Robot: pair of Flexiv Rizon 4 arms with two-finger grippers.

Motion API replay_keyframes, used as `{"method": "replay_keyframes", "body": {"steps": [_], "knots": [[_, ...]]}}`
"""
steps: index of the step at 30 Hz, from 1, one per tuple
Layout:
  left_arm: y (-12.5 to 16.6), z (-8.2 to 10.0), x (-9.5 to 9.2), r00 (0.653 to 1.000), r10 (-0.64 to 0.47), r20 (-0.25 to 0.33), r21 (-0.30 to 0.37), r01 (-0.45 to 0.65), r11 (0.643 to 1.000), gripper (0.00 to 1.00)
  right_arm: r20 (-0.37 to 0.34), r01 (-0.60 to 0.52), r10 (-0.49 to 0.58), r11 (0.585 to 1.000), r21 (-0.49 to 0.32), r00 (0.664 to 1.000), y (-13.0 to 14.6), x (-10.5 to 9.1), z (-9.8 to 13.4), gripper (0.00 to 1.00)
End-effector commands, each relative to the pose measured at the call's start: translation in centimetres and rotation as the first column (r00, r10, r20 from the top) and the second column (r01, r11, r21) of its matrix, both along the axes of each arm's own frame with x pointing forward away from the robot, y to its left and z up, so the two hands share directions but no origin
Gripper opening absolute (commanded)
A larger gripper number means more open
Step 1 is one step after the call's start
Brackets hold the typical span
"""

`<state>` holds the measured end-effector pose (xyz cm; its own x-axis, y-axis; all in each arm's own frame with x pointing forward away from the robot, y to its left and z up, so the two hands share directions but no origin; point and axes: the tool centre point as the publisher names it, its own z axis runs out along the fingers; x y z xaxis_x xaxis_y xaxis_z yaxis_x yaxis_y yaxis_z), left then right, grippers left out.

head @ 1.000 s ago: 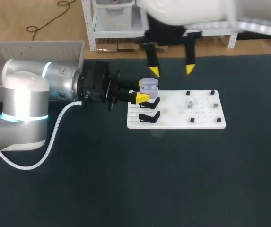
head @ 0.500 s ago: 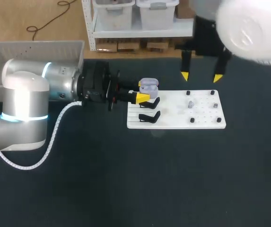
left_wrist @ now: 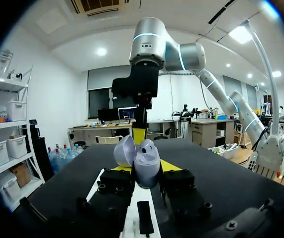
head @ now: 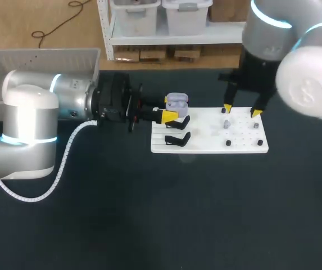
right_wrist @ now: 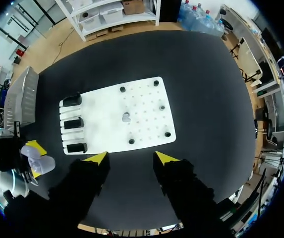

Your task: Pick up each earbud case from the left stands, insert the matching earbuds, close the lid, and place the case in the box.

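A lilac earbud case (head: 176,103) with its lid open is held over the back left part of the white board (head: 211,143), above the black stands (head: 177,122). My left gripper (head: 172,108) is shut on it from both sides. In the left wrist view the case (left_wrist: 146,166) sits between my left gripper's (left_wrist: 145,171) fingers, lid (left_wrist: 124,150) tipped back. My right gripper (head: 241,110) hangs open over the board's right part, with nothing between its tips. A small grey earbud (head: 227,124) lies on the board. The right wrist view looks straight down on the board (right_wrist: 146,124), the earbud (right_wrist: 126,117) and my right gripper (right_wrist: 131,158).
A grey slatted box (head: 37,62) stands at the table's far left. Three black stands (right_wrist: 74,122) line the board's left edge, and small black pegs (head: 228,143) dot its right part. Dark bare table lies in front of the board.
My right arm has swung from behind the case to the right and down over the board's right part, its fingers drawing a little closer. The left arm and case have not moved.
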<state>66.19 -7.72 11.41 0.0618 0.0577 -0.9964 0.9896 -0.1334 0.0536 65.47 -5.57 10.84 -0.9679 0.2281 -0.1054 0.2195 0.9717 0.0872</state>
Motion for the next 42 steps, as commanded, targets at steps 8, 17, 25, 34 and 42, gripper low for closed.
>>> {"method": "replay_keyframes", "body": {"steps": [8, 17, 25, 34, 42], "knots": [[0.0, 0.0, -0.1, 1.000, 0.005, 0.002, -0.001, -0.005, 1.000, 0.00, -0.038, 0.133, -0.135, 0.990, -0.042, 0.990, 0.6, 1.6, -3.0, 0.46], [0.0, 0.0, -0.1, 1.000, 0.005, 0.002, -0.001, -0.005, 1.000, 0.00, -0.048, 0.223, -0.223, 0.975, 0.011, 0.974, -0.1, 2.7, -3.3, 0.47], [0.0, 0.0, -0.1, 1.000, 0.005, 0.002, -0.001, -0.005, 1.000, 0.00, -0.039, 0.233, -0.232, 0.972, 0.010, 0.972, 0.7, 3.6, -3.6, 0.49], [0.0, 0.0, -0.1, 1.000, 0.005, 0.002, -0.001, -0.005, 1.000, 0.00, -0.020, 0.204, -0.204, 0.978, 0.028, 0.979, 1.4, 4.4, -4.5, 0.64], [0.0, 0.0, -0.1, 1.000, 0.005, 0.002, -0.001, -0.005, 1.000, 0.00, -0.018, 0.202, -0.201, 0.979, 0.038, 0.979, 1.2, 4.2, -6.2, 0.55]]}}
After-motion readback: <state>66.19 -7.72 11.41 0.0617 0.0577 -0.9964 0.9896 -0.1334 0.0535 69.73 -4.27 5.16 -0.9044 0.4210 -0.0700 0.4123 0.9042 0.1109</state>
